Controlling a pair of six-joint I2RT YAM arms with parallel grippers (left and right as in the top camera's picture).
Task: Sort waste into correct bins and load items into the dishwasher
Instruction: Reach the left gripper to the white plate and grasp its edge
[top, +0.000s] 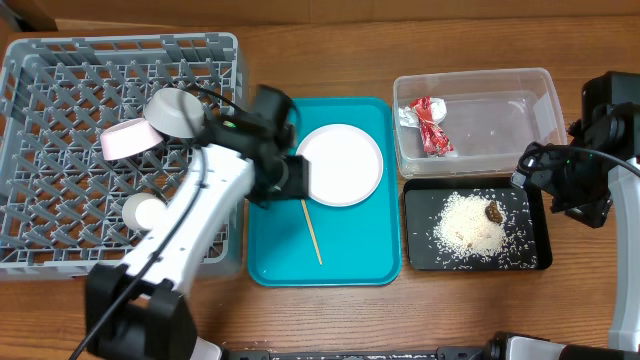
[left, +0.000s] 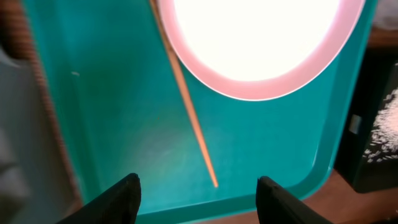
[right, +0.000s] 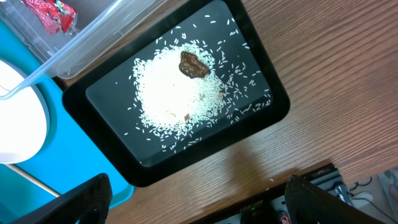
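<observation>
wrapper (top: 430, 122) (print unreadable) in clear tub (top: 520, 85) at 1 o'clock, rice (top: 468, 225) plus brown scrap (top: 494, 212) on black tray (top: 530, 215) at 4 o'clock, plate (top: 342, 164) and chopstick (top: 313, 232) on teal tray (top: 280, 240) centre; left gripper (left: 198, 186), right gripper (right: 199, 193) fingers spread, empty.

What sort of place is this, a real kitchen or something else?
Probably a robot test bench staged as dish cleanup, not a real kitchen: a grey dish rack sits directly on a wooden table, beside a teal tray, a clear tub and a black tray for waste.
</observation>
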